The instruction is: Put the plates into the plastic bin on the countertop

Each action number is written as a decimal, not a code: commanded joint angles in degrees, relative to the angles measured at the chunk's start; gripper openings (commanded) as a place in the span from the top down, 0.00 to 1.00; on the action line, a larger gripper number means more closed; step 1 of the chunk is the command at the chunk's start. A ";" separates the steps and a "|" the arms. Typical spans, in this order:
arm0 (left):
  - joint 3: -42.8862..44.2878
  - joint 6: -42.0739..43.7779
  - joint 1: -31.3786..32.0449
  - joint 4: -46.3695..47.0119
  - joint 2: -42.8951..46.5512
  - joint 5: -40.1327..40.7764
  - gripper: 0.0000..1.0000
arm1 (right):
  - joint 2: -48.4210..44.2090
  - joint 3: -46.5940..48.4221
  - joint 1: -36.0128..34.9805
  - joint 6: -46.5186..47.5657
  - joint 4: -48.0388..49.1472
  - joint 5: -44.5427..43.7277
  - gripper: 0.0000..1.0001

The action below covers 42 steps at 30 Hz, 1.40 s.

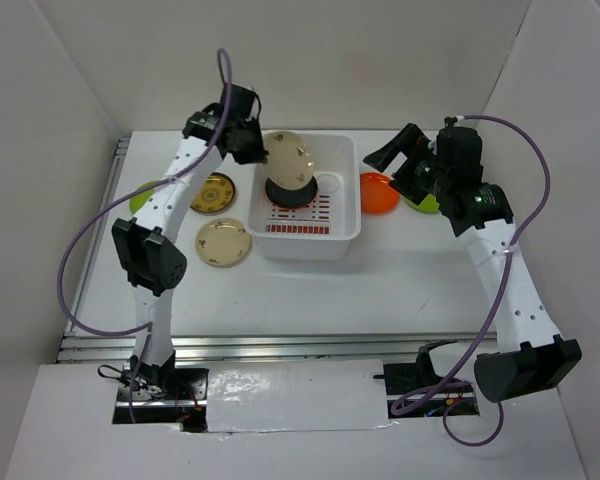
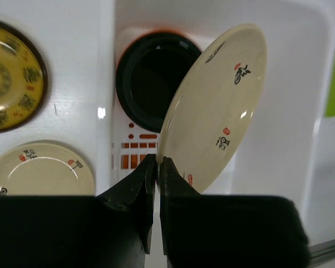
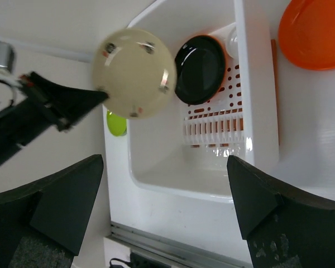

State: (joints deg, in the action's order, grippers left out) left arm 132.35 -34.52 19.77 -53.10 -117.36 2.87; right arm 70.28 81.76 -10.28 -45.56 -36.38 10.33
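Observation:
My left gripper (image 1: 263, 152) is shut on the rim of a cream speckled plate (image 1: 290, 160), holding it tilted on edge over the back of the white plastic bin (image 1: 345, 225). In the left wrist view the gripper (image 2: 157, 164) pinches the plate's (image 2: 218, 106) lower edge. A black plate (image 1: 290, 192) lies in the bin with an orange edge showing behind it. My right gripper (image 1: 390, 165) is open and empty, right of the bin, above an orange plate (image 1: 378, 192). In the right wrist view this gripper (image 3: 164, 161) faces the bin (image 3: 257, 111).
On the countertop (image 1: 380, 290) left of the bin lie a brown-and-gold plate (image 1: 213, 193), a second cream plate (image 1: 223, 243) and a lime green plate (image 1: 140, 198). Another lime green plate (image 1: 425, 205) lies under my right arm. A metal rail (image 1: 280, 345) runs along the front.

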 commanded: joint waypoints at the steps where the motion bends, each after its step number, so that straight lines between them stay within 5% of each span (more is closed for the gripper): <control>1: -4.20 4.55 3.42 6.84 0.12 4.76 1.00 | -2.25 1.65 0.09 0.12 -1.06 -2.94 0.00; 21: 5.10 7.81 5.10 11.18 -14.73 7.84 0.99 | -2.60 -0.63 0.09 1.35 1.40 -0.49 0.00; 28: 2.56 6.31 4.40 12.05 -13.60 10.31 0.99 | -2.34 -0.63 0.18 1.26 1.75 -0.05 0.00; 32: 2.82 5.70 4.22 11.09 -13.16 11.45 0.69 | -1.99 -0.72 0.09 1.18 2.10 0.92 0.00; 39: 2.99 5.26 5.28 10.91 -9.65 12.24 0.42 | -1.11 0.07 0.09 1.18 2.19 1.45 0.00; 42: 3.35 4.99 6.16 11.18 -6.66 12.24 0.18 | -0.76 -0.02 0.09 1.26 2.37 1.19 0.00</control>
State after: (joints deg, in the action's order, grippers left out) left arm 134.34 -28.75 24.80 -44.10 -131.00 13.98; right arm 69.14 80.88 -10.28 -45.10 -36.40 11.38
